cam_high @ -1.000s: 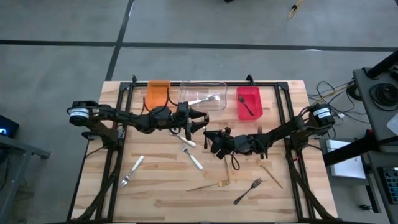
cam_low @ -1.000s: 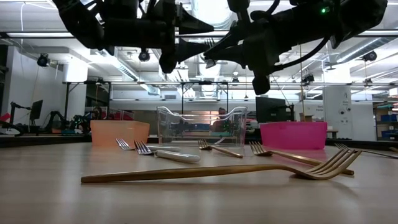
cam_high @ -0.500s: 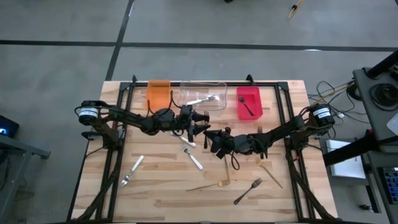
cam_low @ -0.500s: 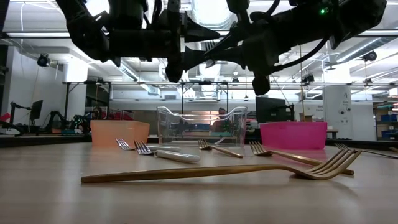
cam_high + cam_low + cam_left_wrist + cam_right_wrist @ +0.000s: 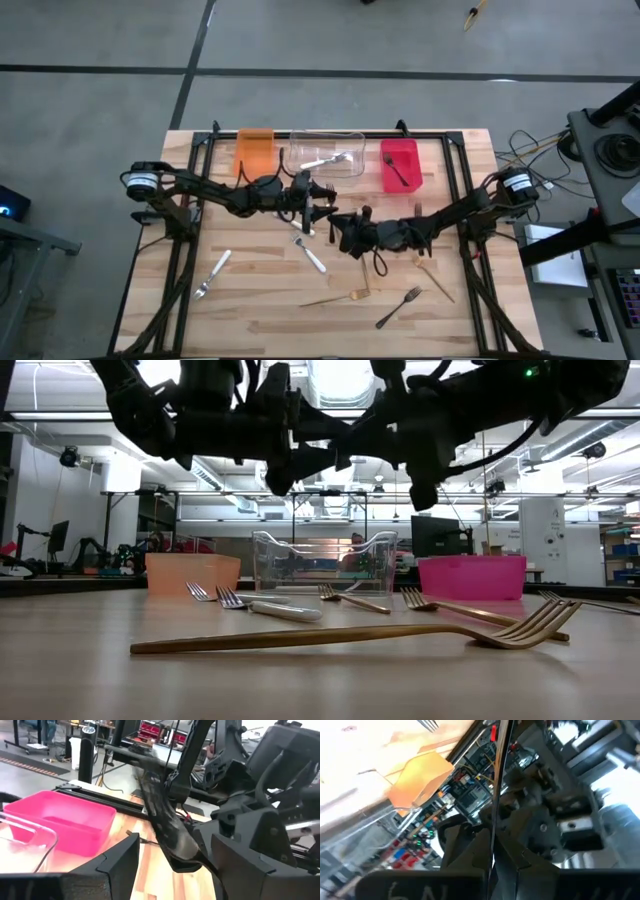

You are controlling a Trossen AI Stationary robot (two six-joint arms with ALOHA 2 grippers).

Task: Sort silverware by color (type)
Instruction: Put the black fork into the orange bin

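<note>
High view: left gripper (image 5: 318, 203) and right gripper (image 5: 335, 226) nearly meet mid-table, in front of the clear bin (image 5: 326, 154). Silver fork (image 5: 310, 254) lies just below them; gold fork (image 5: 336, 297) and black fork (image 5: 398, 306) lie nearer the front edge. Low view: both arms hang above the table, gold fork in foreground. Left wrist view: fingers (image 5: 120, 860) spread wide, holding nothing. Right wrist view: fingers pinched on a thin black utensil (image 5: 496, 780).
</note>
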